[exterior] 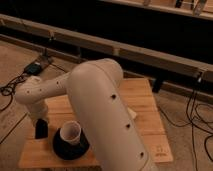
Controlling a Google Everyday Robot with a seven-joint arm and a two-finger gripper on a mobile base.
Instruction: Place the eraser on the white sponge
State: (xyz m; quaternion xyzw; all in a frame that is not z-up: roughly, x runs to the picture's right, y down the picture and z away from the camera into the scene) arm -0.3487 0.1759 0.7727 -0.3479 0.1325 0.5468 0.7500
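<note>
Pale cup [71,133] upright on a dark saucer [62,150] atop a wooden table [145,117]; cables [190,107] on the floor.

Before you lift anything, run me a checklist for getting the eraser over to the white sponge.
1. Gripper low over the table's left front corner, shut: ok.
2. Eraser in the grip: cannot tell; there is only one dark shape under the gripper.
3. White sponge in sight: not ok; the arm hides nearly all of it, and only a pale edge shows past the arm.
4. Cup upright on its black saucer: ok.
5. Room beside the gripper: not ok; the cup stands close by, on the side toward the white sponge, so probably lift well up before swinging across.
</note>
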